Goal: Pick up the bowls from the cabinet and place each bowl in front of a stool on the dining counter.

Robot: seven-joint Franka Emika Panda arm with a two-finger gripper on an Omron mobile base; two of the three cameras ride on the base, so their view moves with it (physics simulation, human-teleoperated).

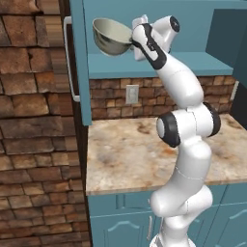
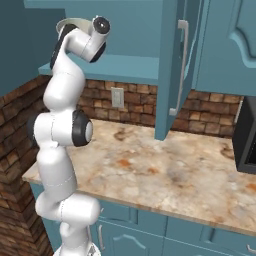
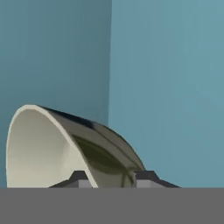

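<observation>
Brick walling and teal units frame your work area. Nearest you, teal drawer fronts [image 1: 120, 217] sit under a marbled stone counter [image 1: 125, 154] with rust blotches; its top shows bare in both base views. Your arm [image 1: 185, 135] rises from in front of that counter and reaches up and back toward the wall cabinet.

Behind the counter you have a brick backsplash with a pale outlet plate [image 1: 131, 94]. At the right edge of the right base view, a dark appliance [image 2: 246, 137] stands on the stone.

Above, the cabinet [image 1: 193, 65] stands open: its door [image 2: 172, 70] swings out toward you, with the silver bar handle [image 2: 181, 67] on it. The inner shelf is teal and flat.

Your gripper [image 3: 112, 177] is at shelf height inside the cabinet opening. In the hand view its two fingers stand either side of the wall of the beige-olive bowl [image 1: 112, 36], one on the pale inside and one on the dark-marked outside, clamping it. The bowl is tilted on its side, held clear above the shelf, with its mouth turned partly toward the wrist camera. Beyond it you see only the cabinet's teal back corner.
</observation>
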